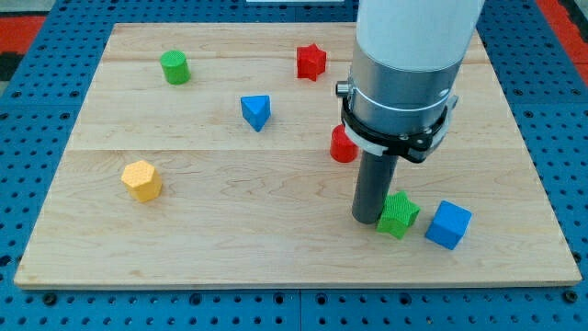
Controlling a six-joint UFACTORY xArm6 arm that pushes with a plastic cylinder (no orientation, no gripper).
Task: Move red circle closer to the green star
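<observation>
The red circle [342,146] sits right of the board's middle, partly hidden behind the arm's body. The green star [399,214] lies below it toward the view's bottom right. My tip [367,219] rests on the board just left of the green star, touching or nearly touching it, and below the red circle.
A blue cube [448,224] sits right of the green star. A red star [311,62] is near the view's top, a blue triangle [256,112] at upper middle, a green cylinder [175,67] at upper left, a yellow hexagon [141,180] at left. The wooden board [230,230] ends near the bottom.
</observation>
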